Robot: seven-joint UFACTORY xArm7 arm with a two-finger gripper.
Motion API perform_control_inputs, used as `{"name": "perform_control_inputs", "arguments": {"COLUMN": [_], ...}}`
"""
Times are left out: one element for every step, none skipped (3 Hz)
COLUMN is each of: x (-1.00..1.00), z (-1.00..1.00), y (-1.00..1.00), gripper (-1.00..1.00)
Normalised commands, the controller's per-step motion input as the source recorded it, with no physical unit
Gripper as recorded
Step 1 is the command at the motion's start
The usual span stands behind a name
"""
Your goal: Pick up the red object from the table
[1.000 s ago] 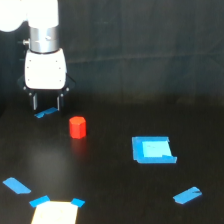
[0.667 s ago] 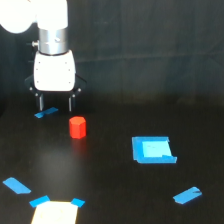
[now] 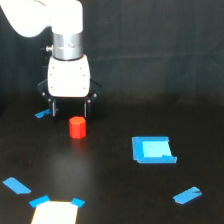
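Overhead, open empty jaws above the red object on the black table.

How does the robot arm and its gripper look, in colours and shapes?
The arm is glossy white and rounded, with a silver-grey metal cylinder ring at the wrist. Below sits a white, boxy gripper body with rounded corners, black side parts and two short black fingers. No cables or markings show.

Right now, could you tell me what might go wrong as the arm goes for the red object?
The gripper hangs open just behind the red object, not squarely over it; a straight descent could land a finger on top and tip it. The object is small, so an off-centre close may push it across the table.
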Motion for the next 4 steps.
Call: {"name": "perform_control_inputs", "arguments": {"x": [0.5, -0.21, -0.36, 0.24], "z": [-1.0, -1.0, -1.0, -0.74], "y": [-1.0, -0.56, -0.24, 0.04], "gripper": [0.88, -0.97, -1.0, -1.0]}}
